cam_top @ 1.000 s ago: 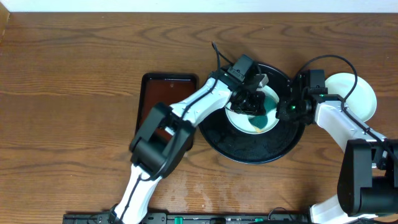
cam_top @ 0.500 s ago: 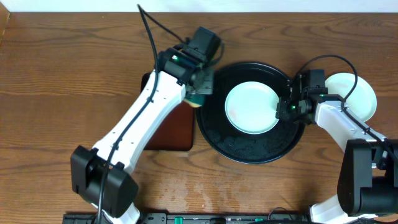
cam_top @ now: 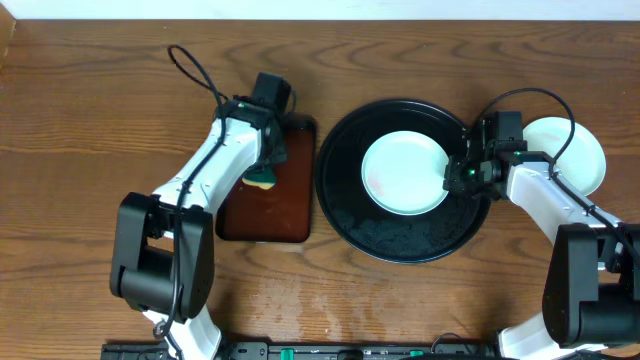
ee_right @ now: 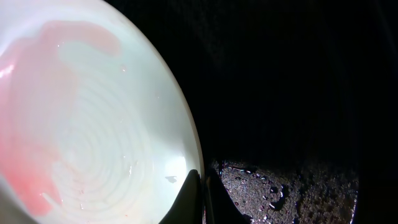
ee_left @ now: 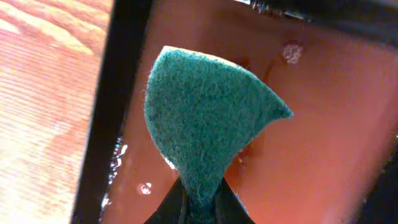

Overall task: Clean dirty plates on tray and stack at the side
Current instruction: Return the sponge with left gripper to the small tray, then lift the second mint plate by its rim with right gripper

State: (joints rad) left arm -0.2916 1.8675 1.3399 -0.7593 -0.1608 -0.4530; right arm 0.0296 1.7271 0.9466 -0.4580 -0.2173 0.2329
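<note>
Overhead, the left gripper [cam_top: 266, 168] covers most of the sponge [cam_top: 262, 182]. At the right of the frame, the right arm and cable hide part of the outer plate [cam_top: 585, 160]. Both arm bases are cut off at the bottom edge. In the left wrist view, the sponge's tip disappears between fingers [ee_left: 231, 211] cropped at the bottom. In the right wrist view, the smeared plate [ee_right: 93, 143] runs off the left and top edges. The black tray [ee_right: 280, 186] is too dark to read in the upper right.

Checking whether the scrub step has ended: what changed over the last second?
Left gripper, still shut on the green sponge, swung left off the mint-white plate and now hangs over the brown tray. Nothing was released. Unchanged: right gripper pinching that plate's rim, the plate on the black tray, the other plate on the table at right.
</note>
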